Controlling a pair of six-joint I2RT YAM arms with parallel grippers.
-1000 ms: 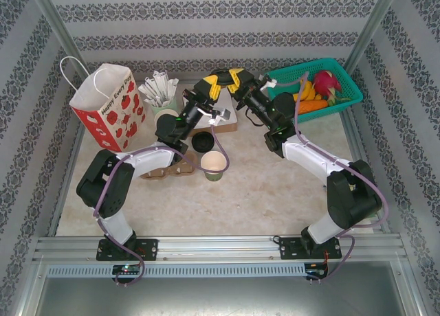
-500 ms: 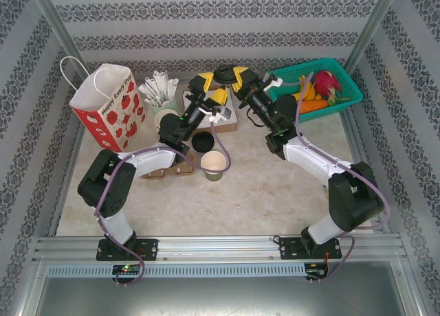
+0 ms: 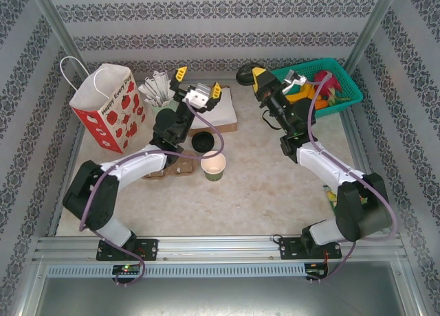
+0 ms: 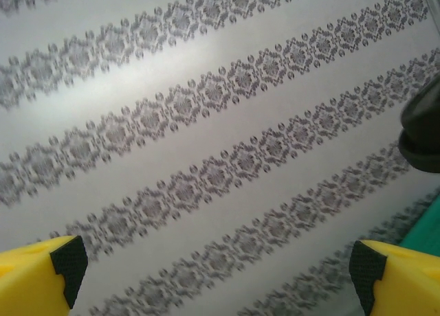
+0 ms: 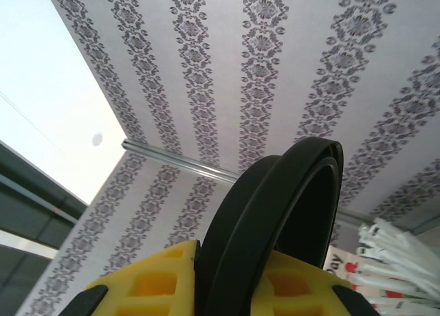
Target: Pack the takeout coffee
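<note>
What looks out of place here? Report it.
The right claw holds a round black plastic lid edge-on in mid-air, while a lidless green paper cup stands open on the table. Nothing looks spilled.

The top camera looks down over the table (image 3: 275,185); the 2 wrist cameras face upward, sharing the patterned wall (image 4: 206,123).

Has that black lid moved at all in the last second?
Yes. The black lid, pinched in the right gripper, has shifted to the right in the overhead view, ending closer to the teal basket.
</note>
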